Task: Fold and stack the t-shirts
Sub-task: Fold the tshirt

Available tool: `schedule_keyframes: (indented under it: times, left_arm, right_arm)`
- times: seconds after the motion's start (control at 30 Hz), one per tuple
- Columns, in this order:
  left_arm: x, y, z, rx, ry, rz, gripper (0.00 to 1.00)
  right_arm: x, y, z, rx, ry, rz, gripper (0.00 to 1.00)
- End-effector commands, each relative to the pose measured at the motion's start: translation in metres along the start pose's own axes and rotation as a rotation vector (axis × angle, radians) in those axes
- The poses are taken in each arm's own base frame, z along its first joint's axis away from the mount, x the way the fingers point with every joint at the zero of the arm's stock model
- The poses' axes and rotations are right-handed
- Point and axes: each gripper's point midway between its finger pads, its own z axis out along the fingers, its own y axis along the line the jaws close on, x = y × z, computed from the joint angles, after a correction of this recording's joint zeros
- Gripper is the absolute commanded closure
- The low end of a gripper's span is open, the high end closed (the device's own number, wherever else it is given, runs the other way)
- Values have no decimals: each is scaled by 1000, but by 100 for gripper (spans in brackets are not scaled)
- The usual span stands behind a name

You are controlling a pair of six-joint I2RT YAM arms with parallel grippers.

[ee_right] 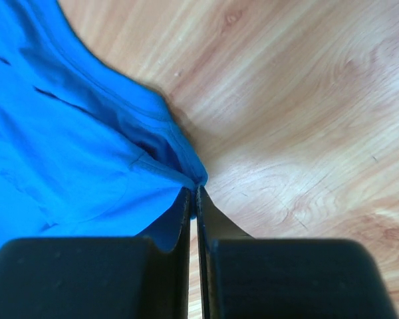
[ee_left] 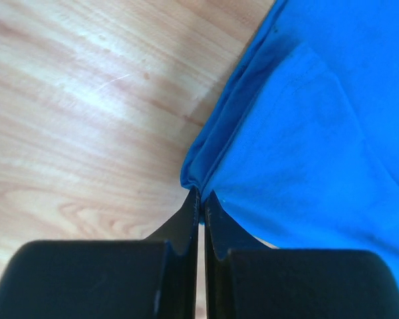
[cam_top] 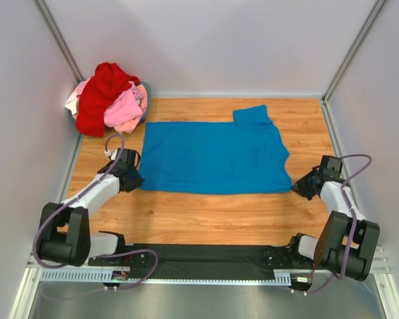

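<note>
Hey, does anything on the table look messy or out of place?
Red, pink and whitish cotton t-shirts lie crumpled in a heap at the far left corner. The bright blue cotton t-shirt lies flat, one sleeve jutting from its far edge.

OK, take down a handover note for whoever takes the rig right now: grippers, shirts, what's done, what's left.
Left gripper: shut on the near-left corner of the blue shirt.
Right gripper: shut on its near-right corner.
Blue shirt lies spread on the table; red shirt and pink shirt are heaped at the far-left corner.
Done: blue laid out, both near corners pinched.
Left: fold blue, then fold the heaped shirts and stack all.
</note>
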Motion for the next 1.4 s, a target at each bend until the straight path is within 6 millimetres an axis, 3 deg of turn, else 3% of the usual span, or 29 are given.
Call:
schedule_keyframes:
  times: [0.0,0.1,0.37,0.5,0.53,0.57,0.6,0.67,0.7,0.77,0.83,0.87,0.9,0.93,0.97,1.0,1.03,1.07,1.1,1.13,1.17,1.2,1.3,1.33,1.37]
  left_arm:
    - [-12,14,-21,-42,-61,8,100]
    - [-5,15,-30,-13,-53,-7,100]
    - [13,23,-45,11,-25,-23,100]
    - [32,24,-54,53,32,-49,100]
    - [35,24,-55,64,33,-53,99]
    - [35,23,-59,85,23,-60,90]
    - [37,22,-62,95,30,-63,62]
    - [25,15,-75,128,-6,-62,39]
    - [22,17,-81,117,-11,-48,25]
    - [-2,6,-101,152,-76,-39,16]
    - [-16,-5,-116,193,-91,22,14]
    - [-39,-22,-139,254,-141,54,14]
    - [-41,-30,-149,290,-125,92,15]
    - [-48,-33,-151,283,-126,156,15]
    - [-62,-39,-165,300,-159,181,15]
    - [-64,-36,-166,278,-156,204,15]
    - [-67,-35,-166,265,-161,254,15]
    - [-67,-33,-164,255,-160,276,15]
    - [-65,-30,-161,245,-145,302,16]
    - [-63,-28,-159,239,-139,320,16]
    - [-56,-23,-152,225,-118,348,17]
    - [-53,-22,-148,223,-116,357,18]
    - [-43,-15,-136,217,-112,377,18]
    - [-39,-14,-133,221,-101,375,18]
    - [-40,-17,-135,233,-102,377,18]
  right_arm:
    - [-33,9,-21,-1,-139,-23,100]
    - [-35,13,-31,-7,-150,-43,100]
    - [-8,3,-38,-18,-101,-37,100]
    - [4,8,-49,-59,-85,1,99]
    - [4,14,-54,-85,-93,29,95]
    - [4,16,-56,-96,-96,36,72]
    - [-2,18,-61,-94,-118,43,59]
    - [-13,11,-66,-37,-172,48,34]
    - [-26,17,-74,-40,-212,40,31]
    - [-43,21,-82,-18,-257,29,29]
    - [-67,45,-100,-68,-314,17,29]
    - [-72,57,-100,-100,-312,-18,29]
    - [-75,72,-100,-151,-296,-43,28]
    - [-92,95,-114,-199,-336,-72,28]
    - [-88,108,-96,-192,-270,-127,27]
    - [-93,122,-93,-201,-255,-159,27]
    - [-108,151,-104,-243,-276,-198,27]
    - [-104,176,-98,-277,-223,-257,27]
    - [-100,178,-66,-223,-122,-296,28]
    - [-103,189,-54,-226,-91,-320,28]
    - [-119,223,-65,-299,-113,-360,28]
    - [-121,229,-34,-291,-60,-365,28]
    - [-156,279,-27,-403,-121,-422,28]
    - [-159,281,5,-395,-83,-436,27]
    - [-162,288,19,-409,-61,-433,28]
